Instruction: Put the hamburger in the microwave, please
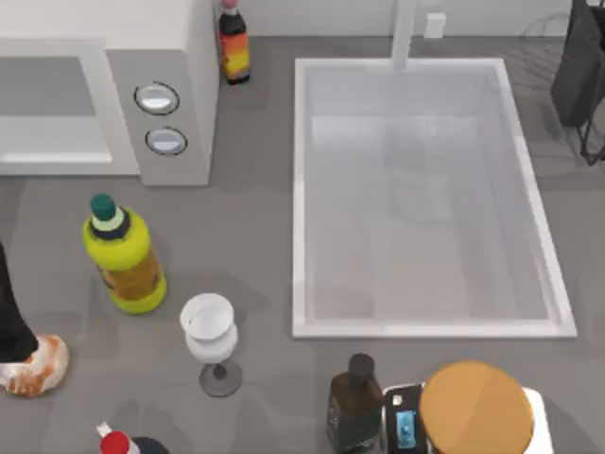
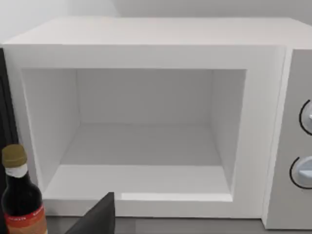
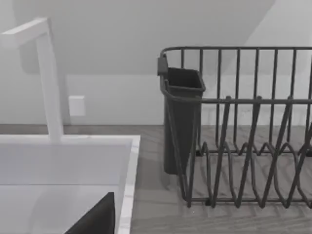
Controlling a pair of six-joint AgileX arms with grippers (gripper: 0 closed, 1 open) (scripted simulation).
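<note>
Left gripper sits at the near left edge of the counter, its dark body directly over the hamburger; whether its fingers are closed on the bun or merely beside it cannot be determined. Hamburger rests on the counter surface at the near left, its tan bun and reddish-speckled filling partly covered by the arm. Microwave stands at the far left, well apart from the hamburger; its grey control panel with two round dials faces near. Left wrist view confirms the microwave cavity is open and holds nothing, with a dark sauce bottle standing just in front of it. A yellow bottle with green cap stands between hamburger and microwave. A wine glass stands upright to the right of the yellow bottle. A red-and-yellow labelled bottle stands just right of the microwave at the far side. White sink occupies the centre right. A dark bottle and a large orange-brown disc sit at the near right. Right arm is parked at the far right, its wrist view facing a dark dish rack and the faucet; state of its gripper cannot be determined.
</note>
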